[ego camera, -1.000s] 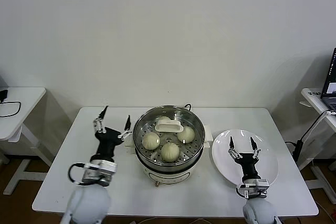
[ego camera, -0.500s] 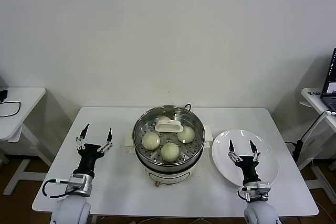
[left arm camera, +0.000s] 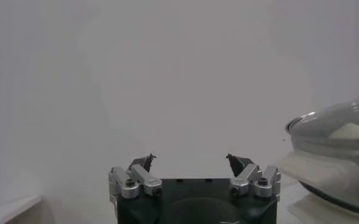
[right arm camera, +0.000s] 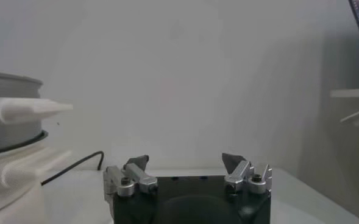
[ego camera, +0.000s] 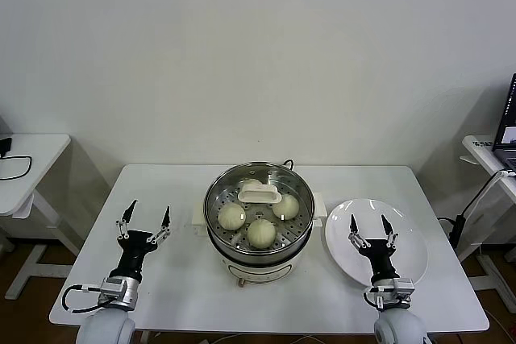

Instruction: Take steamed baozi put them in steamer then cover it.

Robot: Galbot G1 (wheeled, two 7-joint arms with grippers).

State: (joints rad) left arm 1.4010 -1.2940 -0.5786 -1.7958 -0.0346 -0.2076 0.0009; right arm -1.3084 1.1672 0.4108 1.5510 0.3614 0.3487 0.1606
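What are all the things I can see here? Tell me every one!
Table: one, white, in the middle, holding everything.
Steamer: one, shiny steel on a cream base, at the table's centre.
Lid: one, clear glass with a cream handle, sitting on the steamer.
Buns: three showing clearly, cream-white, inside the steamer under the lid; a fourth may hide behind the handle.
Plate: one, white, right of the steamer.
Side tables: two, white, at the far left and far right.
Left tool: black, open, left of the steamer.
Right tool: black, open, above the plate.
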